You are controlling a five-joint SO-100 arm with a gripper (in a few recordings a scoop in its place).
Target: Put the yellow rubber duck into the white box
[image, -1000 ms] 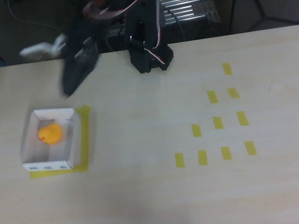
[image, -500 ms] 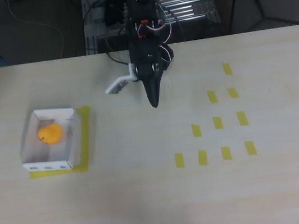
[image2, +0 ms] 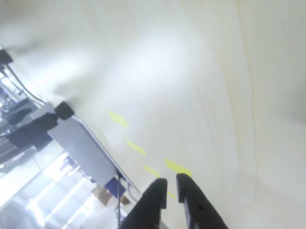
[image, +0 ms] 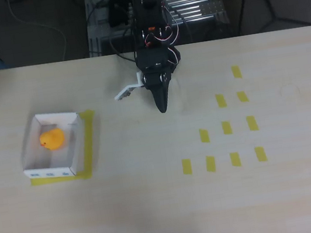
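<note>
Overhead view shows you the small yellow rubber duck [image: 52, 139] lying inside the shallow white cardboard box [image: 32, 149]; the black gripper [image: 163, 107], clenched and empty, is well apart, so the task looks done.

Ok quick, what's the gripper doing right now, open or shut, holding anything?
Gripper: shut, holding nothing. The duck sits in the box, away from it.

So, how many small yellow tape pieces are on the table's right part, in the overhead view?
10 tape pieces: one topmost, two below it, three in the next row, four in the bottom row. None seems hidden.
</note>
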